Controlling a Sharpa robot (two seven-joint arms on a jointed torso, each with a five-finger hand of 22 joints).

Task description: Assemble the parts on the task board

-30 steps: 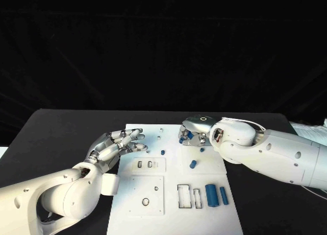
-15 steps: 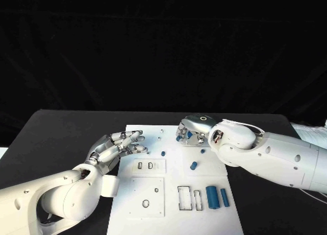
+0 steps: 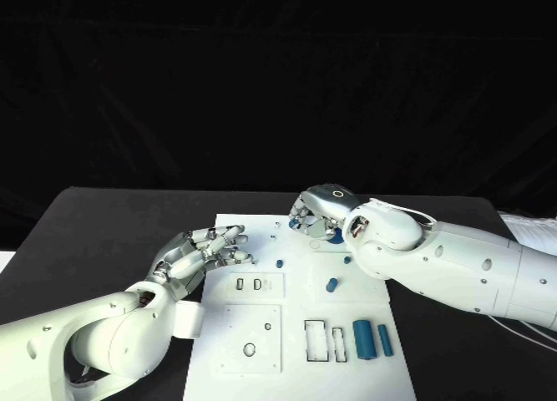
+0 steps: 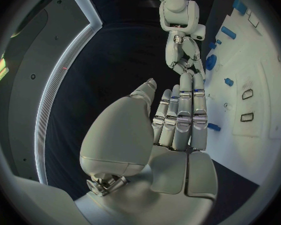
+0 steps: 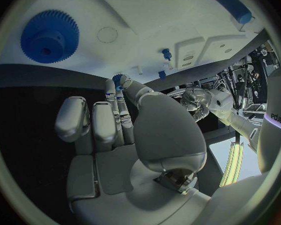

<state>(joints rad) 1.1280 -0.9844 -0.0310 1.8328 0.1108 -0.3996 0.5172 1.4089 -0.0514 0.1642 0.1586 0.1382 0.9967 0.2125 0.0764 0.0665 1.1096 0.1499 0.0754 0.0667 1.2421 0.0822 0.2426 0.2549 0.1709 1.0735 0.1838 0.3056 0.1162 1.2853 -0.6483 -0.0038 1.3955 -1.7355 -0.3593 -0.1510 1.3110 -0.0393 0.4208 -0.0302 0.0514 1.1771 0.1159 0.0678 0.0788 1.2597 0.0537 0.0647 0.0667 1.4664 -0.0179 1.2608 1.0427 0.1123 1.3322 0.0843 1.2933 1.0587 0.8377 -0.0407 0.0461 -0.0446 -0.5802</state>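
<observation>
Two hands are working over the task board (image 3: 296,334): the right hand (image 3: 316,219) is pinching a small blue gear (image 5: 119,80) above its far edge, while the left hand (image 3: 212,248) is hovering empty, fingers extended, at its left edge.

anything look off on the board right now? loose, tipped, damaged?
Nothing stands out. The white task board lies flat on the black table. Two blue cylinders lie side by side near its right edge, a large blue gear lies flat, and the right hand pinches a small blue gear.
</observation>
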